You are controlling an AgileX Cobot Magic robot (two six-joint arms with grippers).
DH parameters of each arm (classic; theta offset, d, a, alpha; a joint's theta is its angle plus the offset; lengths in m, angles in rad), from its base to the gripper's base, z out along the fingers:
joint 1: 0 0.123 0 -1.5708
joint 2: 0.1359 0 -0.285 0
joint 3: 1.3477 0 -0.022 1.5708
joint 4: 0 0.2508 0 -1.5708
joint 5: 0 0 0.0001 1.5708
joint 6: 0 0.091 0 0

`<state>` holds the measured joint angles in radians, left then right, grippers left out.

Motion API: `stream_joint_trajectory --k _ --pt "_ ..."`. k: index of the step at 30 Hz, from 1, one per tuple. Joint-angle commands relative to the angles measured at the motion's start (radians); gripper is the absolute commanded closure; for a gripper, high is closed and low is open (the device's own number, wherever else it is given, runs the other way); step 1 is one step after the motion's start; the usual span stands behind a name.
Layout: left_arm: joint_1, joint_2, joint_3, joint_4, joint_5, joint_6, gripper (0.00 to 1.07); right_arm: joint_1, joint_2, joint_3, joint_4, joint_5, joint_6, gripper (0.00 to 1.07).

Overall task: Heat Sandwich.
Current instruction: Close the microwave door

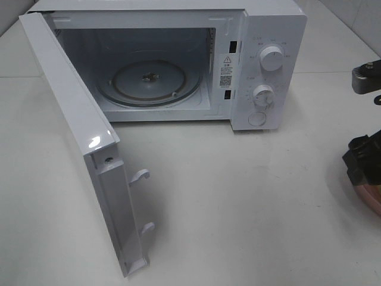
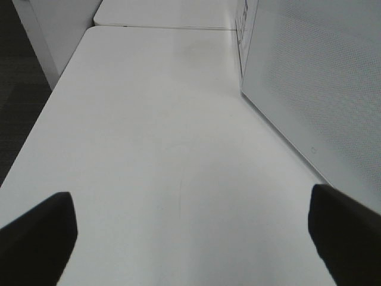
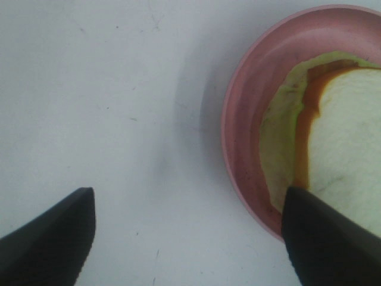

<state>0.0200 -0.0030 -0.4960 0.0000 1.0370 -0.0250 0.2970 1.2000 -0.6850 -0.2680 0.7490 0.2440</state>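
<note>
Right wrist view: our right gripper (image 3: 187, 238) is spread wide over the sandwich (image 3: 333, 161) plate (image 3: 238, 119), maybe not touching; left gripper (image 2: 190, 238) also wide open, holding nothing.

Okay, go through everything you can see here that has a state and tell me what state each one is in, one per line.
White microwave door: swung wide open.
Round glass turntable: seated inside the microwave, nothing on it.
White-bread sandwich with green and reddish filling: lying on the plate, outside the microwave.
Round pink plate: resting on the white table.
Left gripper: open, holding nothing.
Right gripper: open, one finger over the plate's rim.
</note>
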Motion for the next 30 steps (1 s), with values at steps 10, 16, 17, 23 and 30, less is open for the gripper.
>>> stream_joint_trajectory --k 10,16,17,23,30 --pt "0.003 -0.022 0.002 -0.011 -0.009 -0.003 0.05 -0.004 -0.276 -0.005 0.092 0.175 -0.088 0.3" --pt "0.003 -0.022 0.002 -0.011 -0.009 -0.003 0.05 -0.004 -0.414 -0.005 0.089 0.237 -0.09 0.31" --pt "0.003 -0.022 0.002 -0.011 -0.009 -0.003 0.05 -0.004 -0.414 -0.005 0.089 0.237 -0.09 0.31" --pt "0.003 -0.022 0.002 -0.011 -0.009 -0.003 0.05 -0.004 -0.556 -0.004 0.089 0.295 -0.09 0.31" --pt "0.003 -0.022 0.002 -0.011 -0.009 -0.003 0.05 -0.004 -0.643 -0.003 0.089 0.356 -0.089 0.31"
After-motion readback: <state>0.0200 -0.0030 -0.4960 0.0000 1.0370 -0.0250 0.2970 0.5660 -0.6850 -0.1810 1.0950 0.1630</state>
